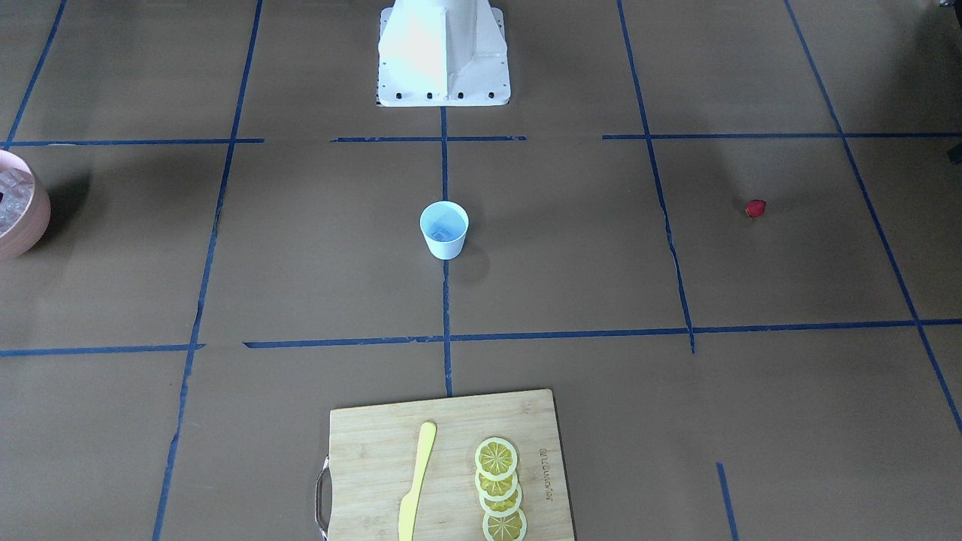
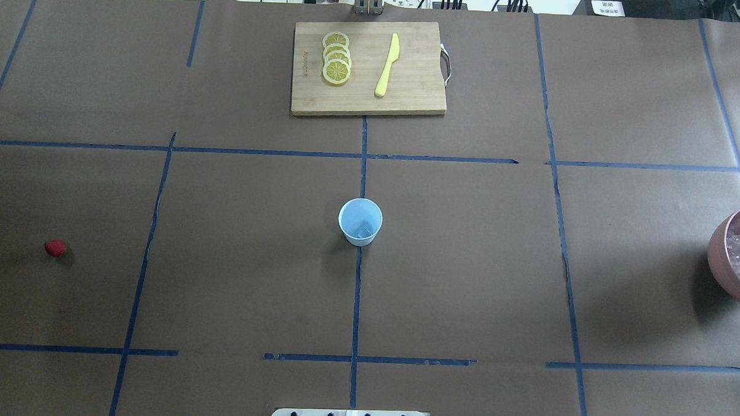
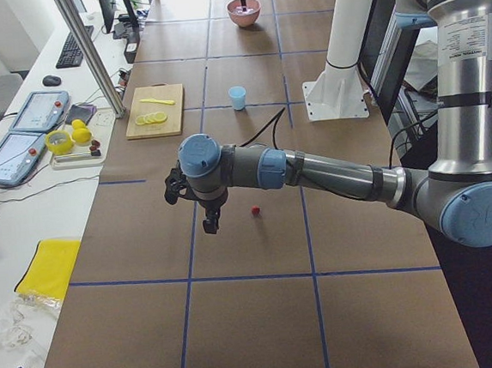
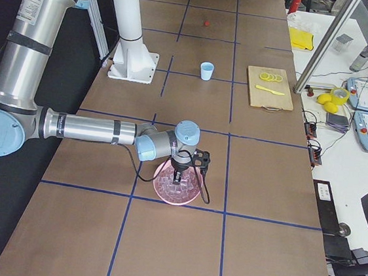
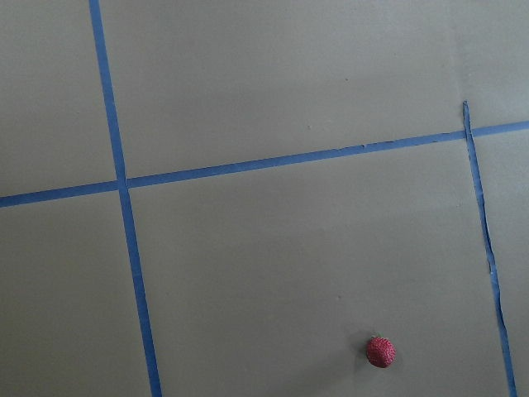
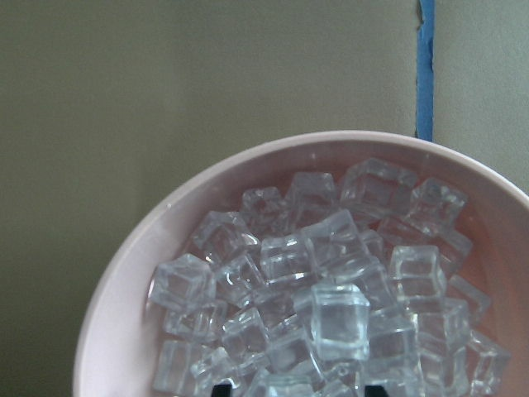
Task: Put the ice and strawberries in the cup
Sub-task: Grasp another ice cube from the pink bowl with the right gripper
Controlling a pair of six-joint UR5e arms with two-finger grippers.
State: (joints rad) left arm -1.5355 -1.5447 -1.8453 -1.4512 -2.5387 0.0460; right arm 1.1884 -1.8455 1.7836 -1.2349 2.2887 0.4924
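Clear glassy ice cubes (image 6: 331, 318) right under the right gripper (image 6: 297, 390).
Right wrist: jaws spread over dozens of cubes in the round pink bowl (image 6: 124, 273). Left wrist: one small red strawberry (image 5: 381, 351), low-right. Left side: left gripper (image 3: 209, 224) beside it, grip unreadable. Overhead: one pale-blue tapered cup (image 2: 360, 221), dead centre.

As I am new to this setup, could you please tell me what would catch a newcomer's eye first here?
The pink bowl heaped with clear ice cubes at the table's end on the robot's right stands out most, with the right claw poised open just above the ice. Next comes the pale-blue cup, apparently empty at the table's centre, and a lone red strawberry far off on the robot's left side.
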